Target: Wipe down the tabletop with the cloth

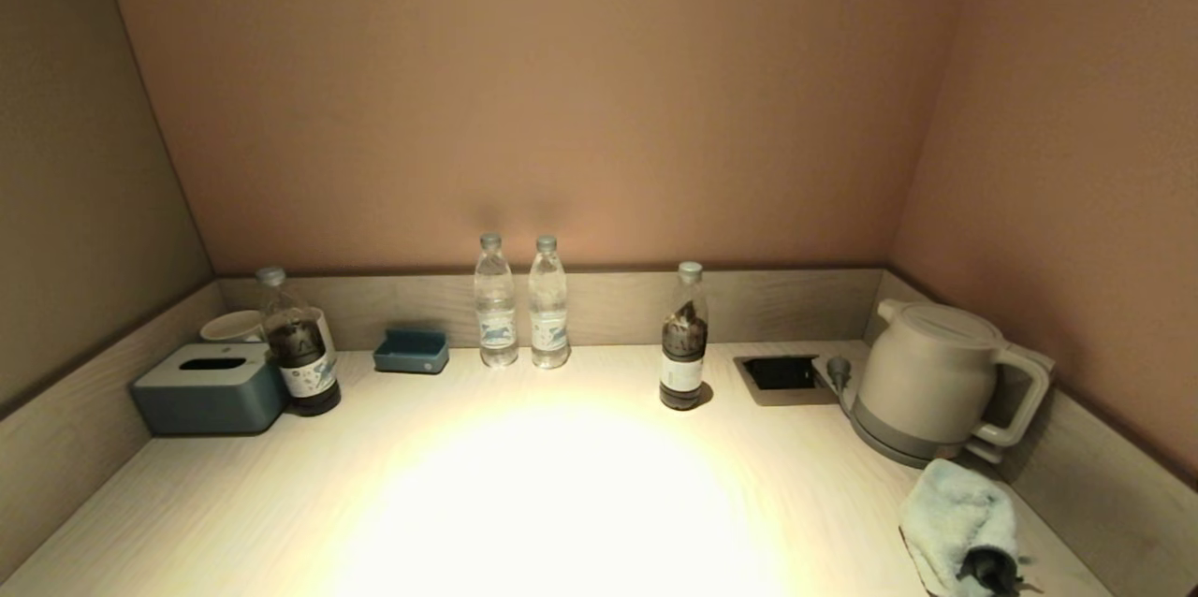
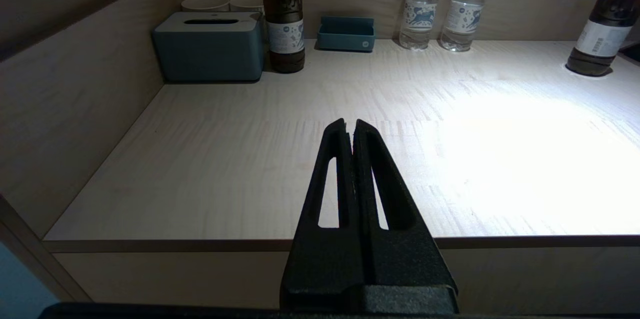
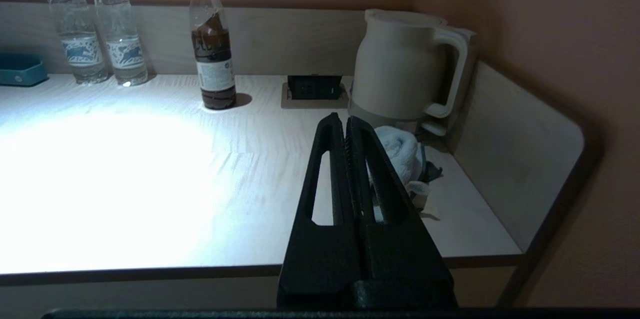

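A crumpled pale blue cloth (image 1: 962, 522) lies on the light wood tabletop (image 1: 562, 485) at the front right, just before the kettle. It also shows in the right wrist view (image 3: 402, 151), partly behind my fingers. My right gripper (image 3: 346, 120) is shut and empty, held back at the table's front edge, short of the cloth. My left gripper (image 2: 349, 123) is shut and empty, held at the front edge on the left side. Neither gripper shows in the head view.
A beige kettle (image 1: 931, 382) stands at the right rear beside a recessed socket (image 1: 781, 374). A dark-drink bottle (image 1: 683, 340), two water bottles (image 1: 521, 302), a blue tray (image 1: 411, 351), another dark bottle (image 1: 298, 344), a tissue box (image 1: 211, 388) and cups (image 1: 234, 326) line the back. Low walls border three sides.
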